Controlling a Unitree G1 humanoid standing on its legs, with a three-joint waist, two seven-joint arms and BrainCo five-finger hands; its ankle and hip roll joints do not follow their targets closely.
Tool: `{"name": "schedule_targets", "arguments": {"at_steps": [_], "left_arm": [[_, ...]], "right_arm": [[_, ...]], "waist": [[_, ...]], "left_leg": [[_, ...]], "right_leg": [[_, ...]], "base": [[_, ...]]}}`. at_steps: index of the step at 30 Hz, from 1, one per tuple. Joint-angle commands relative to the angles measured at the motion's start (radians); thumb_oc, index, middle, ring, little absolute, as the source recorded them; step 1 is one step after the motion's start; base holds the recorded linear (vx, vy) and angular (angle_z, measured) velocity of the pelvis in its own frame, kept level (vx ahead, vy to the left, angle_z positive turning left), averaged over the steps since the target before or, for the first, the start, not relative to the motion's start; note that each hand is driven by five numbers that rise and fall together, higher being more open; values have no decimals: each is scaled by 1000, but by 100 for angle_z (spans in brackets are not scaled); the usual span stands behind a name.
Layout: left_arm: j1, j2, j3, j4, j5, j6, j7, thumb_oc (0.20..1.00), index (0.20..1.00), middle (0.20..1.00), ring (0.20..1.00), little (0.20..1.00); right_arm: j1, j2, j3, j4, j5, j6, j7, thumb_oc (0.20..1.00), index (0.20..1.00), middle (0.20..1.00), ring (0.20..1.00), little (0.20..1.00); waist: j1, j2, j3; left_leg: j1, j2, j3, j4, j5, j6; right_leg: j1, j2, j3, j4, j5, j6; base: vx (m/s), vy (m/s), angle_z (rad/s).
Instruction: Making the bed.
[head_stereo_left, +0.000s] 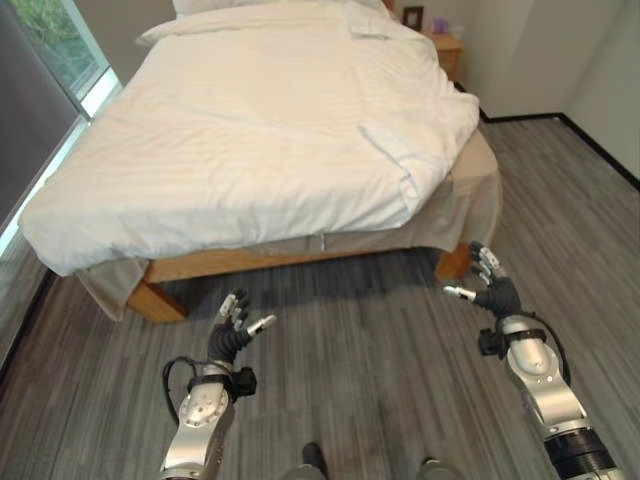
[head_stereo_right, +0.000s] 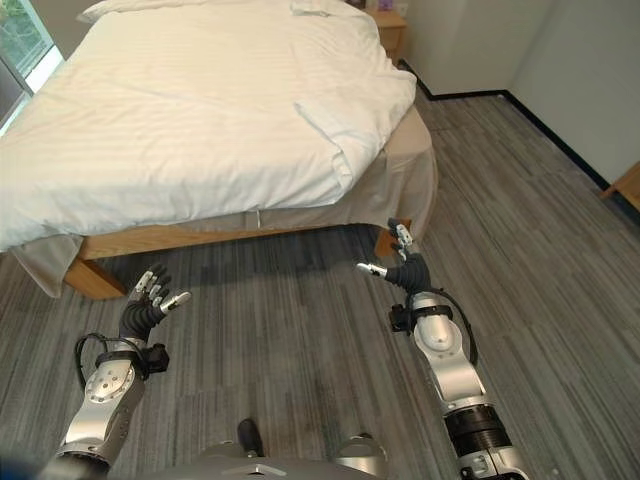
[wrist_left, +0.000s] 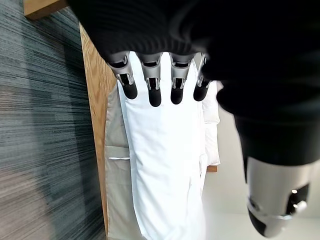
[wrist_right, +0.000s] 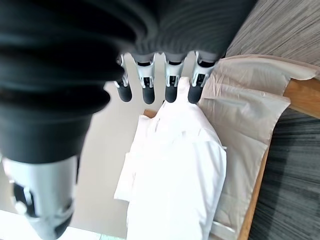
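Both sets of fingers are spread loose and relaxed, holding nothing. The left hand (head_stereo_left: 232, 325) hangs over the grey floor (head_stereo_left: 360, 330) just short of the near left corner of the bed (head_stereo_left: 240, 262), fingers (wrist_left: 155, 92) pointing toward it with the thumb off to the side, not touching anything. The right hand (head_stereo_left: 490, 285) does the same on the right, fingers (wrist_right: 171, 90) straight and apart, raised near the bed's near right corner but clear of it. The bed sits ahead of both hands, running away from the robot. A white duvet (head_stereo_left: 250, 130) covers most of the top and hangs over the near edge, lying fairly flat on the left. On the right it's messier: a flap (head_stereo_left: 400, 155) is folded back on itself near the near right corner, and past it the beige sheet (head_stereo_left: 470, 195) shows, draping down the right side and along the near edge under the duvet. A bit of that sheet also droops at the near left corner by the wooden frame. Pillows (head_stereo_left: 270, 8) sit at the far end. A wooden nightstand (head_stereo_left: 445, 50) stands at the far right beside the bed head, and a window (head_stereo_left: 55, 40) runs along the left wall.
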Motion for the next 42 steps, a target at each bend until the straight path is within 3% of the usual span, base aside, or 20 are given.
{"name": "schedule_targets", "arguments": {"at_steps": [1, 7, 11, 14, 18, 20, 23, 25, 27, 28, 29, 31, 33, 34, 35, 36, 39, 40, 41, 42], "left_arm": [[-28, 50, 17, -49, 16, -29, 2, 1000, 1000, 1000, 1000, 1000], [1, 40, 34, -54, 93, -14, 27, 1000, 1000, 1000, 1000, 1000], [-4, 48, 44, -59, 115, -3, 56, 1000, 1000, 1000, 1000, 1000], [-6, 47, 43, -56, 111, -3, 54, 1000, 1000, 1000, 1000, 1000], [-27, 59, 40, -42, 106, -1, 35, 1000, 1000, 1000, 1000, 1000], [-47, 62, 39, -30, 111, -3, 30, 1000, 1000, 1000, 1000, 1000], [-59, 61, 35, -8, 117, -7, 33, 1000, 1000, 1000, 1000, 1000], [-48, 62, 28, -3, 121, -8, 26, 1000, 1000, 1000, 1000, 1000], [-45, 49, 22, 8, 115, -5, 26, 1000, 1000, 1000, 1000, 1000], [-45, 48, 22, 8, 115, -5, 26, 1000, 1000, 1000, 1000, 1000], [-35, 44, 25, 14, 102, -9, 33, 1000, 1000, 1000, 1000, 1000], [-32, 47, 17, -6, 80, -11, 38, 1000, 1000, 1000, 1000, 1000], [-40, 42, 10, -23, 62, -25, 44, 1000, 1000, 1000, 1000, 1000], [-42, 44, 9, -22, 62, -25, 45, 1000, 1000, 1000, 1000, 1000], [-40, 40, 4, -40, 68, -27, 53, 1000, 1000, 1000, 1000, 1000], [-33, 42, 7, -54, 79, -29, 52, 1000, 1000, 1000, 1000, 1000], [-14, 44, 22, -84, 90, -28, 45, 1000, 1000, 1000, 1000, 1000], [-11, 43, 21, -86, 90, -27, 45, 1000, 1000, 1000, 1000, 1000], [-12, 38, 26, -94, 87, -27, 51, 1000, 1000, 1000, 1000, 1000], [8, 33, 38, -98, 93, -16, 52, 1000, 1000, 1000, 1000, 1000]], "right_arm": [[-59, 17, 11, -10, -4, -49, -8, 1000, 1000, 1000, 1000, 1000], [-4, 32, 21, 19, -8, -31, 11, 1000, 1000, 1000, 1000, 1000], [10, 52, 39, 36, 3, -11, 31, 1000, 1000, 1000, 1000, 1000], [11, 49, 42, 34, 3, -7, 33, 1000, 1000, 1000, 1000, 1000], [45, 31, 4, 6, 32, -16, 45, 1000, 1000, 1000, 1000, 1000], [61, 35, -13, 7, 43, -21, 41, 1000, 1000, 1000, 1000, 1000], [94, 51, -23, 14, 55, -25, 40, 1000, 1000, 1000, 1000, 1000], [125, 54, -18, 21, 67, -27, 50, 1000, 1000, 1000, 1000, 1000], [132, 46, -12, 35, 75, -34, 53, 1000, 1000, 1000, 1000, 1000], [132, 46, -12, 35, 76, -34, 53, 1000, 1000, 1000, 1000, 1000], [104, 31, 18, 51, 75, -35, 55, 1000, 1000, 1000, 1000, 1000], [77, 13, 35, 49, 68, -35, 48, 1000, 1000, 1000, 1000, 1000], [55, 0, 38, 44, 68, -26, 42, 1000, 1000, 1000, 1000, 1000], [53, 2, 37, 44, 68, -26, 42, 1000, 1000, 1000, 1000, 1000], [16, -10, 46, 60, 48, -19, 40, 1000, 1000, 1000, 1000, 1000], [12, -12, 49, 60, 37, -19, 41, 1000, 1000, 1000, 1000, 1000], [10, -12, 51, 66, 17, -26, 38, 1000, 1000, 1000, 1000, 1000], [12, -12, 51, 67, 16, -27, 37, 1000, 1000, 1000, 1000, 1000], [14, -14, 43, 66, 9, -27, 32, 1000, 1000, 1000, 1000, 1000], [29, -13, 49, 59, -17, -18, 42, 1000, 1000, 1000, 1000, 1000]], "waist": [[9, -8, -20], [11, -9, -20], [-6, -11, 31], [-7, -12, 42], [-60, -11, 67], [-80, -18, 64], [-107, -15, 50], [-129, -12, 35], [-143, 27, 22], [-144, 28, 21], [-125, 42, 21], [-91, 28, 43], [-42, -19, 68], [-44, -23, 67], [-3, -26, 73], [16, -18, 71], [80, 14, 65], [81, 10, 67], [85, 12, 60], [98, 13, 39]], "left_leg": [[50, 34, 32, 22, -51, -59], [70, 1, 4, 22, -85, -34], [110, -27, 19, 16, -119, -4], [116, -27, 30, 16, -126, -4], [164, 16, 44, 12, -162, -64], [190, 40, 51, 11, -173, -104], [250, 75, 38, 11, -216, -147], [293, 84, 36, 20, -229, -164], [286, 147, 22, 149, -168, -203], [285, 149, 21, 151, -169, -204], [227, 218, -13, 386, -30, -211], [100, 243, -85, 635, 61, -198], [-69, 171, -115, 751, -22, -164], [-80, 167, -115, 759, -24, -158], [-224, 124, -73, 664, -76, -128], [-266, 128, -50, 581, -80, -124], [-346, 186, 29, 253, 64, -135], [-322, 176, 33, 218, 80, -143], [-325, 219, 94, 143, 105, -143], [-277, 185, 84, 74, 137, -124]], "right_leg": [[-64, -11, 32, -21, 95, 7], [-75, -14, 58, 38, 75, 17], [-233, -76, 81, 244, 195, 60], [-267, -78, 82, 259, 204, 61], [-365, -95, -12, 110, 231, 63], [-387, -133, -78, 42, 257, 70], [-393, -161, -111, 4, 278, 82], [-370, -150, -114, -7, 265, 61], [-345, -99, -118, 5, 233, 24], [-344, -98, -120, 4, 232, 23], [-282, -33, -133, -12, 178, -38], [-185, 28, -130, -65, 130, -101], [-109, 26, -99, -96, 87, -108], [-115, 20, -101, -95, 90, -106], [-76, 39, -53, -101, 52, -83], [-53, 50, -32, -101, 30, -67], [37, 69, 2, -101, -25, -19], [45, 67, 2, -101, -32, -20], [81, 49, -14, -101, -41, 1], [130, 41, -1, -97, -3, 31]], "base": [[37, 16, -4], [51, 52, -7], [45, 84, -33], [92, -23, -42], [315, -121, 5], [431, -186, -3], [379, -170, -11], [522, -155, 44], [508, -170, 29], [464, -272, 24], [459, -343, -6], [561, -399, -49], [425, -229, -60], [439, 8, -46], [453, 159, -55], [682, 242, -41], [593, 262, -81], [459, 201, -42], [580, 223, -58], [732, 325, -56]]}}
